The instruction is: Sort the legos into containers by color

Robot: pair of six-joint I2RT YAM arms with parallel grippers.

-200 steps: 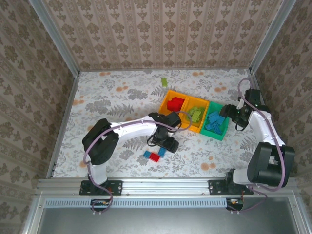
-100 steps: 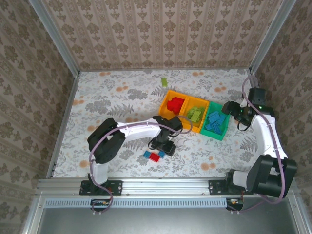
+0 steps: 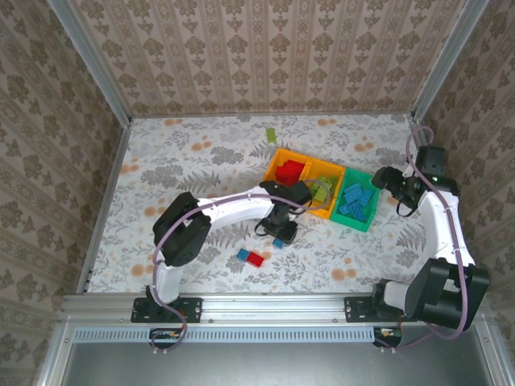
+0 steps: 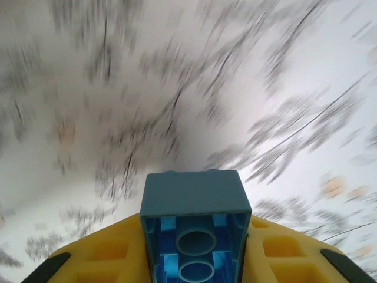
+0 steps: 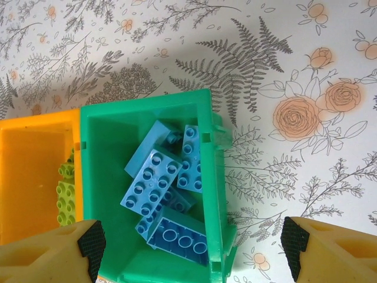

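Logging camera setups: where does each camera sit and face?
Top external: above, behind the bases, looking down on the table; both arms show.
Left wrist: faces the blurred table; the left gripper clamps a blue lego.
Right wrist: looking down into the green bin; the open right gripper frames it.
Shared: top and right wrist both show that bin.

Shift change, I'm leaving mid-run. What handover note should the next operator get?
Left gripper: jaws shut on a small light blue studded plastic brick, near the bins.
Right gripper: jaws open, empty, over the green plastic bin.
Done: red bricks in the left orange plastic bin, lime green bricks in the middle orange bin, blue bricks in the green one.
To do: bin the held brick; loose blue brick, loose red brick and far lime green brick lie on the table.
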